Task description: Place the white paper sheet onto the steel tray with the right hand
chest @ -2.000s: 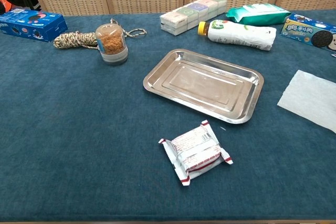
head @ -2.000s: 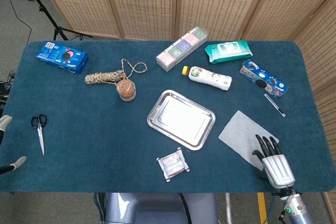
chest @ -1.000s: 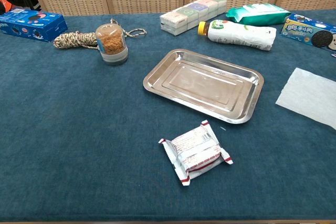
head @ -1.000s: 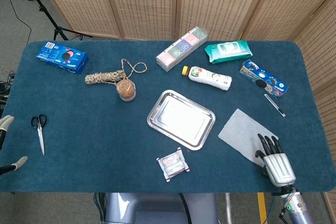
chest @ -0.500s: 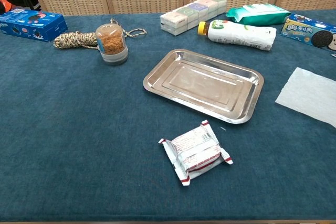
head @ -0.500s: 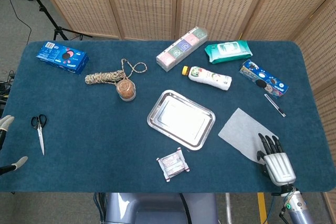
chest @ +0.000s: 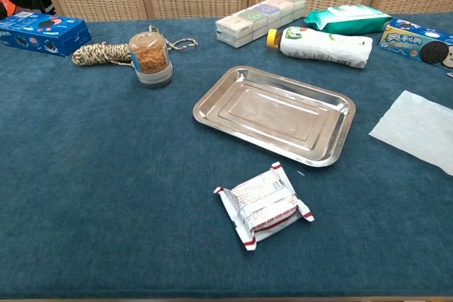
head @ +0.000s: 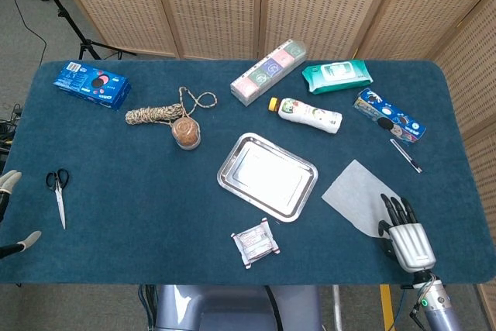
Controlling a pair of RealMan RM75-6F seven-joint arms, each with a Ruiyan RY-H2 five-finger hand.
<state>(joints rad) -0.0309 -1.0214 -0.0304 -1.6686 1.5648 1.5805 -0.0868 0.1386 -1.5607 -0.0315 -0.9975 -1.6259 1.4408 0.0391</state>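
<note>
The white paper sheet (head: 358,195) lies flat on the blue cloth, right of the steel tray (head: 225,168) and not touching it. In the chest view the sheet (chest: 417,129) runs off the right edge and the tray (chest: 205,112) sits mid-table with nothing in it. My right hand (head: 404,234) is at the table's near right corner, its dark fingers stretched out and resting on the sheet's near corner. Of my left hand (head: 7,182) only two pale fingertips show at the far left edge, apart and holding nothing.
A snack packet (head: 254,243) lies just in front of the tray. Behind it are a bottle (head: 308,115), wipes (head: 337,74), a box row (head: 268,71) and a jar (head: 186,132) by a rope (head: 159,112). A pen (head: 406,155) and cookie box (head: 389,115) lie right; scissors (head: 58,195) left.
The sheet has slid slightly left and away under my right hand's fingers, which have shifted a little. The left hand has stayed put.
</note>
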